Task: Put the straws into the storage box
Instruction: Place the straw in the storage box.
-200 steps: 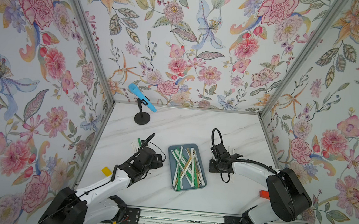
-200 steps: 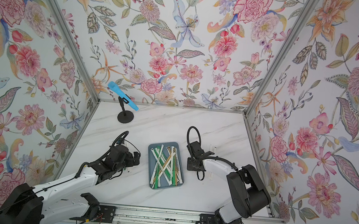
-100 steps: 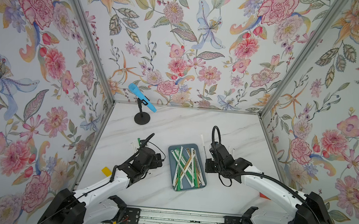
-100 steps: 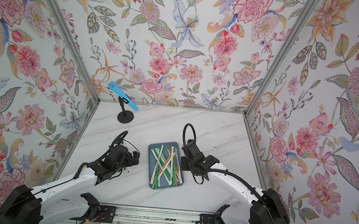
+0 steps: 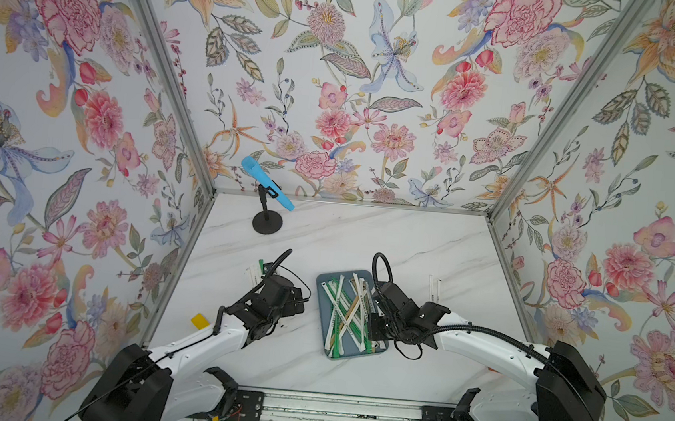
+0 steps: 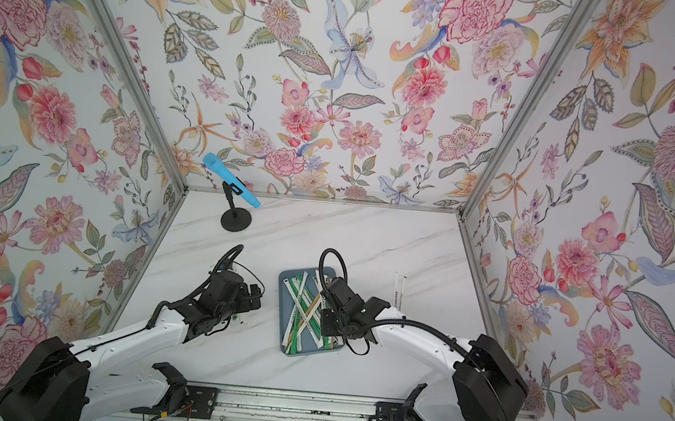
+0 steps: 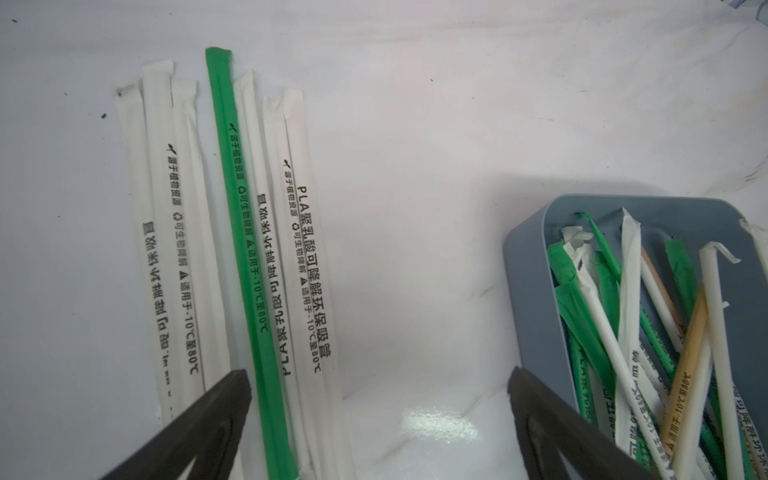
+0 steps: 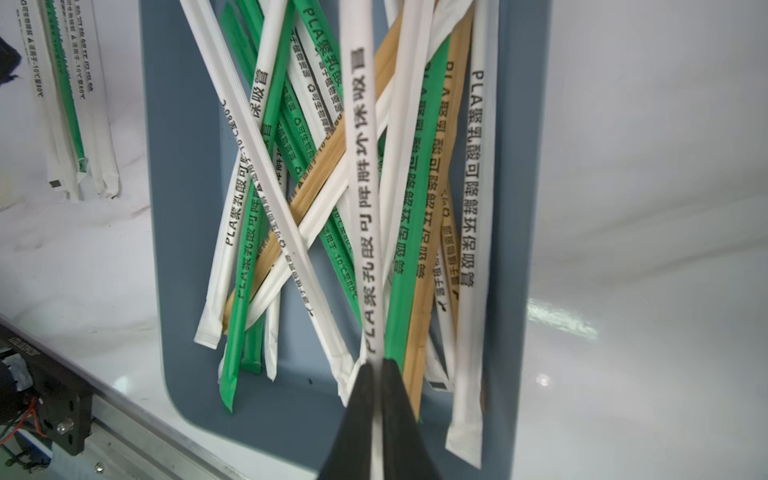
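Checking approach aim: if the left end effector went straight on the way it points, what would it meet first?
Most likely the loose straws lying ahead: the open left end effector points along them, with the green straw just inside one finger. The storage box sits aside. Depth is unclear.

Two top views looked down from high above the near edge, covering the whole table (image 5: 366, 239), left wrist camera sat close over loose straws (image 7: 232, 208), right wrist camera looked along a white straw (image 8: 365, 208) above the storage box (image 8: 183, 249), both wrist views shared that box.
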Motion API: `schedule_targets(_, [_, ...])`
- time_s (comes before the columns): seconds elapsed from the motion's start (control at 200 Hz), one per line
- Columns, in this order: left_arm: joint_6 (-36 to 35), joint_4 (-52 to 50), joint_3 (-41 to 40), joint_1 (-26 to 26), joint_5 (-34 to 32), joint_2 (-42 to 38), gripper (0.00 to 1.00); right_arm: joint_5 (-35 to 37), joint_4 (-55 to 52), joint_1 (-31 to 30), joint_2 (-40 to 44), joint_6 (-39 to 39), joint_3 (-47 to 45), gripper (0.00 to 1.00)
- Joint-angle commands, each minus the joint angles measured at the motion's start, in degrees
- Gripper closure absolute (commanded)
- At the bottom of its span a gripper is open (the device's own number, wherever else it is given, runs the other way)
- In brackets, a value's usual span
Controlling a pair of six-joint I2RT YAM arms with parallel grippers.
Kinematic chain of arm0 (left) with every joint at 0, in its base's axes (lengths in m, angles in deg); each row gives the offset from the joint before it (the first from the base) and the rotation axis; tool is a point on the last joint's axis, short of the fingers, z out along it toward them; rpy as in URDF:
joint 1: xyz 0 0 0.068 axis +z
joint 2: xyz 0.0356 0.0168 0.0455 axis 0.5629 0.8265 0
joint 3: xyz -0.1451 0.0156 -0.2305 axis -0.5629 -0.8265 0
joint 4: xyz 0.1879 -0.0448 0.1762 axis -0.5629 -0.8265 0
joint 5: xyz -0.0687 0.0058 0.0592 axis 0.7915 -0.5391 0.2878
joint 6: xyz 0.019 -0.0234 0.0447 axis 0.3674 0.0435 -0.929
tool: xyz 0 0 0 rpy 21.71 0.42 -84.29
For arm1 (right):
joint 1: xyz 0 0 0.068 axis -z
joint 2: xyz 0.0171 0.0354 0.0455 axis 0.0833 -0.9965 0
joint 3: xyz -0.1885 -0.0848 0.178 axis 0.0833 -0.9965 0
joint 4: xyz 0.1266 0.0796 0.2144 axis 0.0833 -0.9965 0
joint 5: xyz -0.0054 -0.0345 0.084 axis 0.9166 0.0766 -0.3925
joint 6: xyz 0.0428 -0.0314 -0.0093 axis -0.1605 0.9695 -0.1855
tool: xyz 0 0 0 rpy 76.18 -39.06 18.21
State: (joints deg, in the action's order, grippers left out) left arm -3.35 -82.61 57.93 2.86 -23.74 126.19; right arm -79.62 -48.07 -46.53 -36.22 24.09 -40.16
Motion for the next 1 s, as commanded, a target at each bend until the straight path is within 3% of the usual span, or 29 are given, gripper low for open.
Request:
schedule_targets(0.0, [0.76, -0.34, 0.83, 0.71, -0.93, -0.4, 0.0, -0.53, 0.16, -0.19, -1.56, -2.07, -0.61, 0.69])
schedule_targets(0.125, [-0.41, -1.69, 1.85, 0.89, -1.65, 0.37, 0.0, -0.36, 0.16, -0.27, -1.46, -1.84, 0.53, 0.47])
schedule_targets(0.185, [-1.11, -2.97, 2.89, 1.17, -2.6, 0.86, 0.0, 0.65, 0.2, -0.2, -0.09, -1.88, 0.65, 0.42])
schedule_targets(0.54, [-3.5, -0.12, 4.16, 6.81, 1.34, 6.1, 0.04, 3.1, -0.11, -0.19, 3.08, -3.18, -1.81, 0.43])
schedule_targets(0.716, [-5.49, -0.35, 5.77, 8.88, 1.62, 8.11, 0.13, 5.63, -0.06, 0.25, 6.38, -3.17, -2.63, 0.42])
schedule_targets(0.991, [-6.0, -2.03, 5.53, 10.98, 1.51, 8.12, 0.19, 4.95, -0.1, 1.76, 8.12, -3.12, -5.05, 0.41])
